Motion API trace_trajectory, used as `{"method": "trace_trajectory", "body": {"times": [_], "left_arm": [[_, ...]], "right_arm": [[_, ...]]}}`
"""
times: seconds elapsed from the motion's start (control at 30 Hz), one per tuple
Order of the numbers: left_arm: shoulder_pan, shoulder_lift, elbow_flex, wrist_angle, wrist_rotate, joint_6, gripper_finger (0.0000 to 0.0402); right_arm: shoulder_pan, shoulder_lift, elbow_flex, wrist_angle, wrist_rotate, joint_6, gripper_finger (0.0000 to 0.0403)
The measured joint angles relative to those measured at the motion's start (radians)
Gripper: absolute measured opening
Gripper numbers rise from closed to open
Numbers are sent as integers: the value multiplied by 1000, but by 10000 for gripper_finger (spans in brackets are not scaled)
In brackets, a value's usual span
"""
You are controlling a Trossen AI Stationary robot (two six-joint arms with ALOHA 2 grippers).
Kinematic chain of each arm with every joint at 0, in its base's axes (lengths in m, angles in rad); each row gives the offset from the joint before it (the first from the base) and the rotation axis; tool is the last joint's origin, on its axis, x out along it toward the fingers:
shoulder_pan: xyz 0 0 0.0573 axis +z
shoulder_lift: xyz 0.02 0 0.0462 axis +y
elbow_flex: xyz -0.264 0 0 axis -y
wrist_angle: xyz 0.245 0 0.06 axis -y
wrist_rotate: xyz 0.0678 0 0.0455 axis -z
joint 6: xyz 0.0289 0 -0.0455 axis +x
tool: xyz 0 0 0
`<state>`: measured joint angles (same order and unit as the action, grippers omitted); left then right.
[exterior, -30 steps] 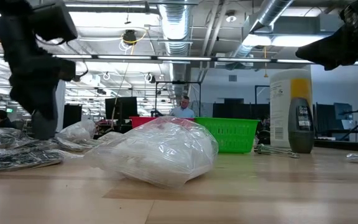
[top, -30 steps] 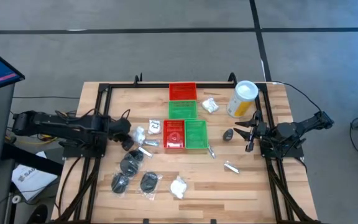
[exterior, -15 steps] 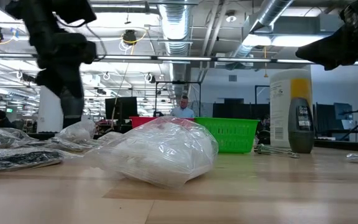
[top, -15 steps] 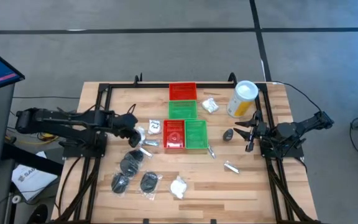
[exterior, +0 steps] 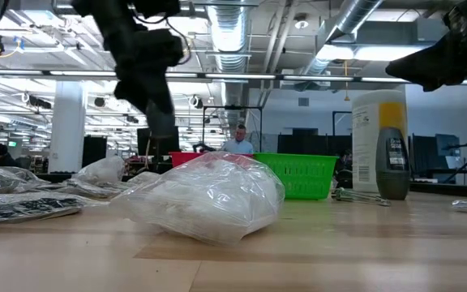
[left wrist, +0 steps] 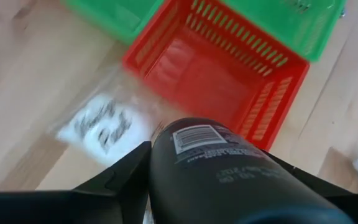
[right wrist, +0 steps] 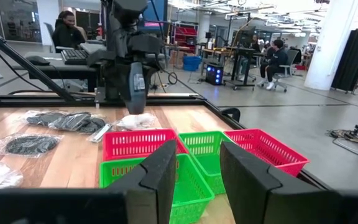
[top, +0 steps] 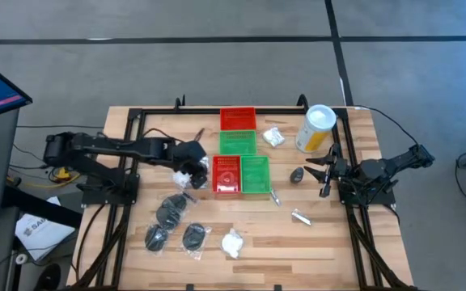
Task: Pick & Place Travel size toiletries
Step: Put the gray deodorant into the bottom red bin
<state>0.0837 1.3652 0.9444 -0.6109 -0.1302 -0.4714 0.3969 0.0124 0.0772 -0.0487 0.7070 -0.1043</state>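
Note:
My left gripper point(top: 191, 158) is shut on a small dark bottle point(left wrist: 216, 168) with a barcode label. It hangs over the table beside the near red tray point(top: 226, 175) and above a white packet point(top: 182, 173). Dark disc packets point(top: 171, 212) and a white puffy lump point(top: 233, 242) lie on the near left of the table. Thin stick packets point(top: 300, 216) lie near the right. Another dark bottle point(top: 297, 175) stands by my right gripper point(top: 324, 175), which waits open at the right edge with nothing between its fingers. My left gripper pinches the dark bottle's body between its two fingers point(left wrist: 126, 177), one on each side. The fingers slant down from the table's left side and lie along the bottle. The bottle's free end point(right wrist: 135, 107) sticks out below the fingers, lifted clear of the table, label point(left wrist: 194, 138) showing.
Four trays stand mid-table: red point(top: 238, 119) and green point(top: 238, 143) at the far side, red and green point(top: 255, 175) nearer. A yellow canister with a white lid point(top: 316, 128) stands far right, a white packet point(top: 273, 137) beside it. People sit in the room behind.
My left gripper has swung from the left part of the table toward the near red tray, rising and rolling a little, with the dark bottle between its fingers. The packets on the table lie as before.

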Motion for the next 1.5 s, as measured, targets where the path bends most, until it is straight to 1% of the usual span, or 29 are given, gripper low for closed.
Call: {"method": "trace_trajectory", "body": {"times": [0.13,0.27,0.43,0.73,1.5], "left_arm": [[0,84,58,34,2,37,205],[0,141,112,78,6,82,207],[0,209,138,142,6,101,205],[2,321,174,181,6,128,207],[7,351,173,227,5,159,215]], "right_arm": [[0,0,0,2,0,0,115],[0,0,0,3,0,0,115],[0,0,0,3,0,0,115],[0,0,0,3,0,0,115],[0,0,0,1,0,0,115]]}}
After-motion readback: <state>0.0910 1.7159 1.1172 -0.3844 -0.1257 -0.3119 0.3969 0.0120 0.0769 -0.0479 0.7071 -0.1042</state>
